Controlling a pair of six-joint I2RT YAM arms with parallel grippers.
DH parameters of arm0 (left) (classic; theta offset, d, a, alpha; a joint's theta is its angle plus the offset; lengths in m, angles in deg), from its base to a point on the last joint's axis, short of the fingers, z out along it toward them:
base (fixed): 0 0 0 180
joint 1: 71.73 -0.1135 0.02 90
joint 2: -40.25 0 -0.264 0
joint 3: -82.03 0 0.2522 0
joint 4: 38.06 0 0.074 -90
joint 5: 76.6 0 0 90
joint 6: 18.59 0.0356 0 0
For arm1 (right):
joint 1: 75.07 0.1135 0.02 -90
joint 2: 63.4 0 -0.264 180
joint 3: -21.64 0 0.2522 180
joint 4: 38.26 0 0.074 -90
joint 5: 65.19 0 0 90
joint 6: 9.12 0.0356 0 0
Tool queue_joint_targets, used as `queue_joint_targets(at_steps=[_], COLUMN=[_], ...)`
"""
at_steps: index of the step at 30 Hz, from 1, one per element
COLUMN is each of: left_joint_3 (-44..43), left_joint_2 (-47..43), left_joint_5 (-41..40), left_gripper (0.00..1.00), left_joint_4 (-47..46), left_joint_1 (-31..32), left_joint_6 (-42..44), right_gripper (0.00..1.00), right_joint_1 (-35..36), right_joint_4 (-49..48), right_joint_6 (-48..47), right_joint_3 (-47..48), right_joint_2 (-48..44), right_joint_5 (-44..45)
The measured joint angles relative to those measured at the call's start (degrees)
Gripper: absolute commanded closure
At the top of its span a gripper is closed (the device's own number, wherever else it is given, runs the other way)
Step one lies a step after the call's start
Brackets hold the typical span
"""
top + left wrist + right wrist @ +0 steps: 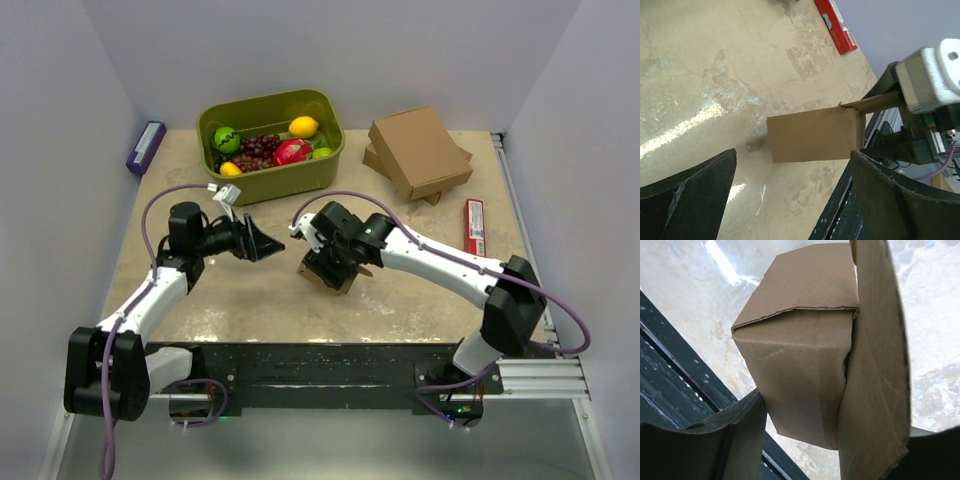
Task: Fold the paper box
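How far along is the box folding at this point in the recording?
Done: the paper box is squared up, and one end looks closed. In hand: the right gripper straddles it and its raised flap; the left gripper hangs open nearby, empty. Left: folding that flap down.

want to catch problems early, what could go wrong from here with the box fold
1. The open flap sits right beside one finger of the right gripper; a squeeze may crease it rather than fold it shut.
2. The left gripper is open and apart from the paper box, so nothing braces it; a push could slide or tip it on the table.
3. The grippers face each other closely and might collide.
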Motion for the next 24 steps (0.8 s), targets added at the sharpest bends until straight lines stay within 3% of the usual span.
queue_joint_targets(at_steps=[8, 15, 24], left_joint_3=[0.3, 0.3, 0.3], left_joint_2=[1.1, 1.4, 2.9], left_joint_5=[1.4, 2.4, 2.8], left_gripper=[0.0, 0.0, 0.0], left_joint_4=[0.0, 0.0, 0.1], left_joint_1=[0.5, 0.6, 1.7], left_joint_6=[1.7, 1.8, 3.1], right_gripper=[0.17, 0.02, 0.01], right_joint_1=[-2.3, -4.5, -4.7], right_joint_4=[5.9, 7.0, 6.9], right_joint_6=[-2.3, -3.9, -3.7], right_joint_3=[8.3, 12.8, 15.1], right_joint_2=[9.1, 13.2, 12.9], right_joint_5=[-1.0, -1.0, 0.6])
